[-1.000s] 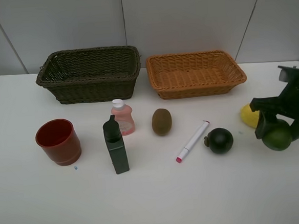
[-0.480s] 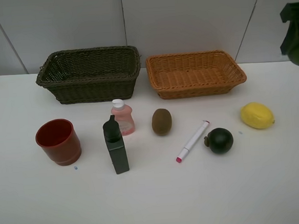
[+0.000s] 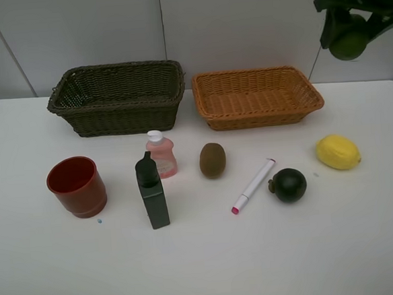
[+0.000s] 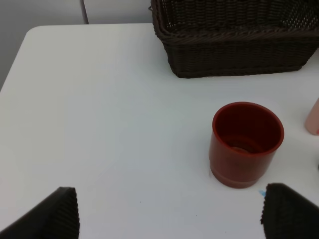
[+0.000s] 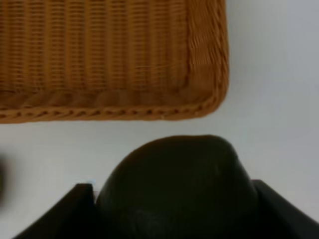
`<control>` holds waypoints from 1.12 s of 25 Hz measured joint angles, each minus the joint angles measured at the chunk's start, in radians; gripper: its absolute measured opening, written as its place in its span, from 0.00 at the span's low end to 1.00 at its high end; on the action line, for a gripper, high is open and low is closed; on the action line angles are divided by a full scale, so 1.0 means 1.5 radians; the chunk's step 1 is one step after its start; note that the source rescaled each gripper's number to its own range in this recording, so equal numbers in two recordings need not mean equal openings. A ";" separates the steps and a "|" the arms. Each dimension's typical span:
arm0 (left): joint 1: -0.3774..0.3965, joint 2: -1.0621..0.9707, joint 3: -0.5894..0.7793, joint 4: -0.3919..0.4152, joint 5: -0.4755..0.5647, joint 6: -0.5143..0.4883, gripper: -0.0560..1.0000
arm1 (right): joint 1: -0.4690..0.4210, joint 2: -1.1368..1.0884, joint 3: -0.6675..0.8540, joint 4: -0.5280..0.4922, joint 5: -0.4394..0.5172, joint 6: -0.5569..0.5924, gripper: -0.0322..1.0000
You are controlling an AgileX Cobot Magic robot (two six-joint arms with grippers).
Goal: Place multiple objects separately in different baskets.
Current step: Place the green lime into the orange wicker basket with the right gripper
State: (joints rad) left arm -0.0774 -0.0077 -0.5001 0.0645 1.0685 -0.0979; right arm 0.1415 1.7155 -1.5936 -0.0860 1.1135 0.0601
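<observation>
high over the desk's (image 3: 205,268) far right corner, the right fingers (image 3: 329,18) hold the lime (image 3: 348,44) clamped between them, in the air above and beside the tan basket (image 3: 262,119). the right wrist view looks down past the lime (image 5: 177,189) onto a corner of that basket, so the fruit seems to hang just outside the rim. step in hand, i judge: carrying the lime to a basket; nothing shows in either basket. next calls for a shift inward over the basket's floor, a descent, then release. the left fingers (image 4: 50,216) stand wide apart, holding nothing, near the red cup (image 4: 246,144) and dark basket (image 4: 234,50). 7 items wait on the desk.
</observation>
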 joint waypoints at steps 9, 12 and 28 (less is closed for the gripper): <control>0.000 0.000 0.000 0.000 0.000 0.000 0.95 | 0.022 0.208 -0.196 0.000 0.000 -0.003 0.61; 0.000 0.000 0.000 0.000 0.000 0.000 0.95 | 0.022 0.254 -0.227 0.000 -0.008 -0.003 0.61; 0.000 0.000 0.000 0.000 0.000 0.000 0.95 | 0.022 0.402 -0.236 0.007 -0.057 -0.003 0.61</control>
State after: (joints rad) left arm -0.0774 -0.0077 -0.5001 0.0645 1.0685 -0.0979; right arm 0.1751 2.3179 -1.9474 -0.0760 1.0279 0.0561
